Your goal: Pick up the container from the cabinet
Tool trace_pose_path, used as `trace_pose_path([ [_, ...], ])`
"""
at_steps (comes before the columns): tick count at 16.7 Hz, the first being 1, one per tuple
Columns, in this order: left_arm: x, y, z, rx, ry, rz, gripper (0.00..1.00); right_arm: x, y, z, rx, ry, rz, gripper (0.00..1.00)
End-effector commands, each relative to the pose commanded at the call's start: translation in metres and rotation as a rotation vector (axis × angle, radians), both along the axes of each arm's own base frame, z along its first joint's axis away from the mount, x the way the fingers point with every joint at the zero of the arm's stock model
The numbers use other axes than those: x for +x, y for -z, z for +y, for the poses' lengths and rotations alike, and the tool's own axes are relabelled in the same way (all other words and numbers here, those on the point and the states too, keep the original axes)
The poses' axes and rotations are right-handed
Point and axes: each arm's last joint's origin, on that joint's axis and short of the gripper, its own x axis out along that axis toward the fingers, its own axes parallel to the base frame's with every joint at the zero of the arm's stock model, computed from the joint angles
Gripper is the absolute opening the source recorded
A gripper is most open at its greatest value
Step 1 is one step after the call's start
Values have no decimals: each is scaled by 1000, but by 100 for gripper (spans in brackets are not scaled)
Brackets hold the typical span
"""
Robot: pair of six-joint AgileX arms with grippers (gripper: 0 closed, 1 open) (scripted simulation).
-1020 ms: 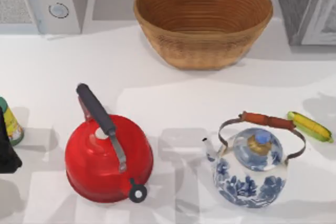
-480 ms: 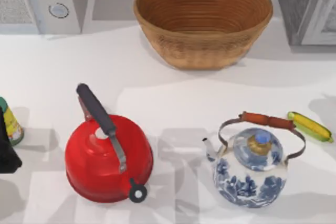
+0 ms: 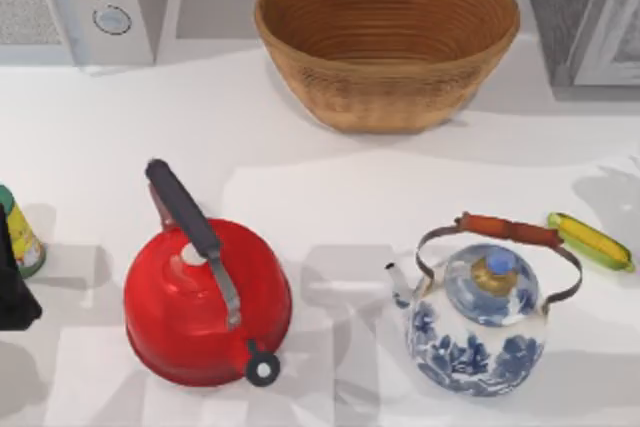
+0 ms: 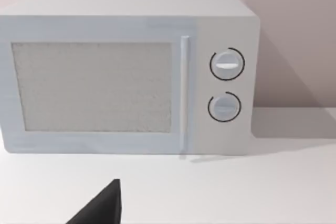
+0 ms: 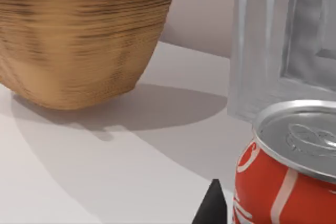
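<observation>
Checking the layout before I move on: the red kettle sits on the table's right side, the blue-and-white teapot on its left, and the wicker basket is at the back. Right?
Not quite: the sides are swapped. The top view shows the red kettle on the table's left and the blue-and-white teapot on its right. The wicker basket is indeed at the back.

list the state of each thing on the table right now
microwave: door shut, upright at the back left
wicker basket: upright, nothing inside
cabinet: standing at the back right
red kettle: upright, lid on
blue and white kettle: upright, lid on, handle raised
red soda can: upright, unopened, near the cabinet
corn cob: lying flat
left gripper: at the left edge
</observation>
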Motion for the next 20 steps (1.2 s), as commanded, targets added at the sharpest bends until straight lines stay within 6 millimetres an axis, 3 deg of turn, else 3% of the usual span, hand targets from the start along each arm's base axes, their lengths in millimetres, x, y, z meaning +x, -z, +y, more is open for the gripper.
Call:
trace_pose_path([
  [1,0,0,0,0,0,0,100,0,0,0,0,0,0,0],
  [14,0,0,0,0,0,0,100,0,0,0,0,0,0,98],
  [20,0,0,0,0,0,0,100,0,0,0,0,0,0,100],
])
